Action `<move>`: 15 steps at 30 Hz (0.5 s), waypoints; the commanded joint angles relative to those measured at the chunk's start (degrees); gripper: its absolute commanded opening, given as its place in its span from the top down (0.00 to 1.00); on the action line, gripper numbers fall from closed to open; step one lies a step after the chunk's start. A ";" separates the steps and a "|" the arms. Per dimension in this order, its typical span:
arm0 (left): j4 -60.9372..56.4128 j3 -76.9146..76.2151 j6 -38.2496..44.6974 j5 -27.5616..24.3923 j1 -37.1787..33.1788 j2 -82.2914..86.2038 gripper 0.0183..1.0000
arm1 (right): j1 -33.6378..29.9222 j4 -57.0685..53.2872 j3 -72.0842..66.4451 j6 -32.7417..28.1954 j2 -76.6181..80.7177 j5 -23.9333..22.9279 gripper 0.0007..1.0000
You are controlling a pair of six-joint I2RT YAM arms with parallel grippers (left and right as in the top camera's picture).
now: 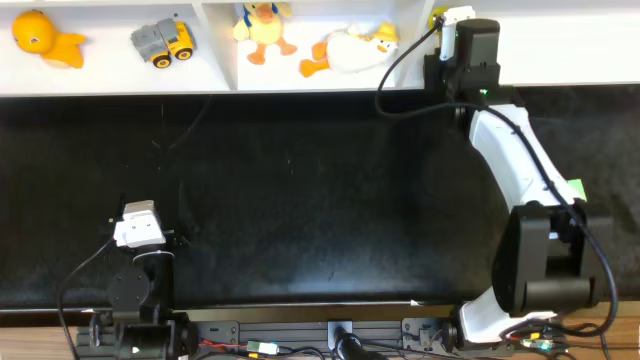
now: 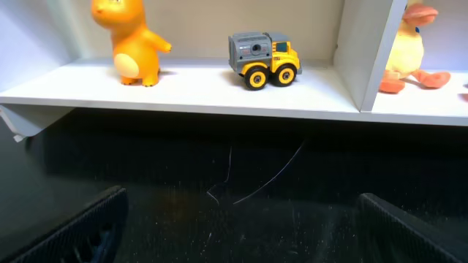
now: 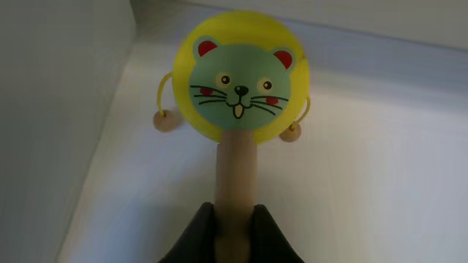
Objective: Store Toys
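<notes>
Firmly, the right gripper [image 3: 235, 228] pinches the smooth wooden handle [image 3: 235, 172] of a round yellow rattle drum [image 3: 241, 80] just ahead; the left gripper [image 2: 241, 226] gapes wide.

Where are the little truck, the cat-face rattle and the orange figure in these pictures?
toy truck [image 2: 263, 58]: left wrist view, on the middle of its body.
cat-face rattle [image 3: 238, 91]: right wrist view, on the green cat face.
orange figure [image 2: 133, 44]: left wrist view, on its body.
</notes>
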State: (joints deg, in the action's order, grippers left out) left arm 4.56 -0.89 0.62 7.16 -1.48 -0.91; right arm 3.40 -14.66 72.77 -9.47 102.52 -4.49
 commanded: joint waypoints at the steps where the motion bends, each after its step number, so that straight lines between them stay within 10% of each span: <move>1: -0.31 0.42 1.09 0.42 0.26 0.74 0.00 | -0.04 0.07 2.27 1.20 1.33 0.61 0.91; 15: -0.31 0.42 1.09 0.42 0.26 0.74 0.00 | -0.07 -2.10 2.27 1.77 1.36 0.59 0.91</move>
State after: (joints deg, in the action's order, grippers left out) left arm 4.54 -0.89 0.62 7.16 -1.48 -0.91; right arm 3.40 -16.69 73.12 -8.54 103.55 -4.27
